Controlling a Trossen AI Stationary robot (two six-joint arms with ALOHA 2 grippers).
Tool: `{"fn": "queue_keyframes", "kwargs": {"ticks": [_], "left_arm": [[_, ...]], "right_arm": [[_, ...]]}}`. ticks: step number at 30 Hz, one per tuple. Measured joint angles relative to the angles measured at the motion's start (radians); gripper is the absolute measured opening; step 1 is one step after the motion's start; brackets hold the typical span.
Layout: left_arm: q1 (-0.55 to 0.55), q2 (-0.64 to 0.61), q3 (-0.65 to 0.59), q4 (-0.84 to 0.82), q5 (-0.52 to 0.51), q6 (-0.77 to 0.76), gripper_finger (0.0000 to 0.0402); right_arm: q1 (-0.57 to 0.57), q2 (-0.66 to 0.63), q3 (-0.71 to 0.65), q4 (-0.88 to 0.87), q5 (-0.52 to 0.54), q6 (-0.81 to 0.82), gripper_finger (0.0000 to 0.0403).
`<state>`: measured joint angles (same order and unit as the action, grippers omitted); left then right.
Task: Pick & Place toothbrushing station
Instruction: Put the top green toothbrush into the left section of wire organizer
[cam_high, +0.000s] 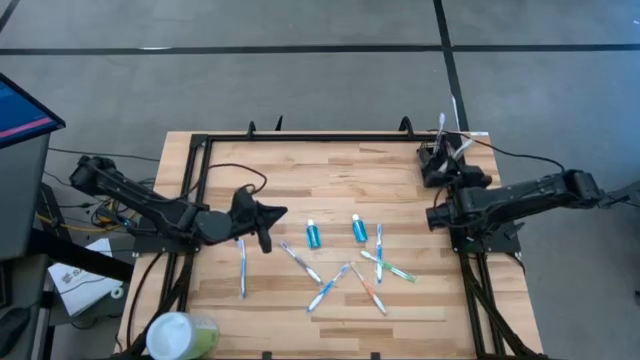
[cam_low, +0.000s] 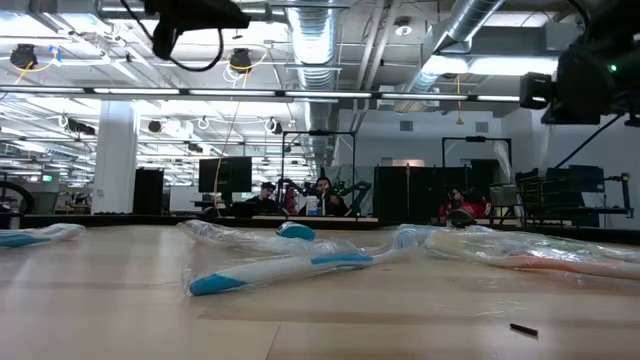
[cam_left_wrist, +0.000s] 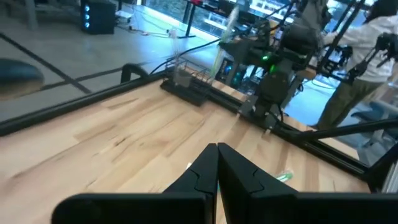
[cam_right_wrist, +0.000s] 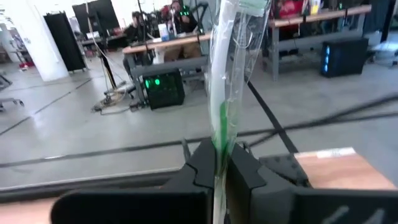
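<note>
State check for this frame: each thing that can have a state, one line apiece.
Left gripper: jaws shut, empty, raised over the table's left half.
Right gripper: jaws shut on a wrapped green toothbrush, held upright near the far right corner.
Toothbrushing station: upright at the far right corner, brushes standing in it.
Loose toothbrushes: wrapped, lying flat mid-table.
Two blue tubes: lying on the table, capped.
Pale-green cup: upright, white lid on.

Table of pale, matt jointed wood planks; toothbrushes sealed in glossy, crinkled clear plastic wrap.
</note>
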<state>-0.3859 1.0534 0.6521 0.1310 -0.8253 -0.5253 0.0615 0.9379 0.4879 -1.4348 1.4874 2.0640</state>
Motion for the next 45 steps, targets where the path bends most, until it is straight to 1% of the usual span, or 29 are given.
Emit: {"fn": "queue_keyframes", "kwargs": {"ticks": [3,6,12,16,20,29,37,45], "left_arm": [[-0.001,-0.032,-0.035,0.028,-0.003,-0.029,0.0002],[-0.003,-0.047,-0.056,0.047,-0.006,-0.033,0.0002],[-0.012,-0.043,-0.061,0.052,-0.012,-0.022,0.0002],[-0.012,-0.043,-0.061,0.056,-0.021,-0.016,0.0002],[-0.012,-0.043,-0.061,0.061,-0.024,-0.014,0.0002],[-0.012,-0.043,-0.061,0.062,-0.042,-0.006,0.0002],[-0.012,-0.043,-0.061,0.063,-0.042,-0.007,0.0002],[-0.012,-0.043,-0.06,0.063,-0.042,-0.007,0.0002]], "right_arm": [[-0.025,0.0,0.016,0.004,0.032,-0.064,0.0005],[-0.071,0.001,0.004,0.037,0.035,-0.126,0.0005],[-0.104,0.018,-0.074,0.134,0.057,-0.103,0.0004],[-0.1,0.019,-0.123,0.185,0.056,-0.074,0.0004],[-0.073,0.018,-0.158,0.206,0.051,-0.051,0.0004],[-0.027,0.018,-0.178,0.205,0.052,-0.056,0.0002],[-0.016,0.018,-0.178,0.208,0.057,-0.207,0.0002],[-0.017,0.018,-0.178,0.205,0.081,-0.18,0.0002]]}}
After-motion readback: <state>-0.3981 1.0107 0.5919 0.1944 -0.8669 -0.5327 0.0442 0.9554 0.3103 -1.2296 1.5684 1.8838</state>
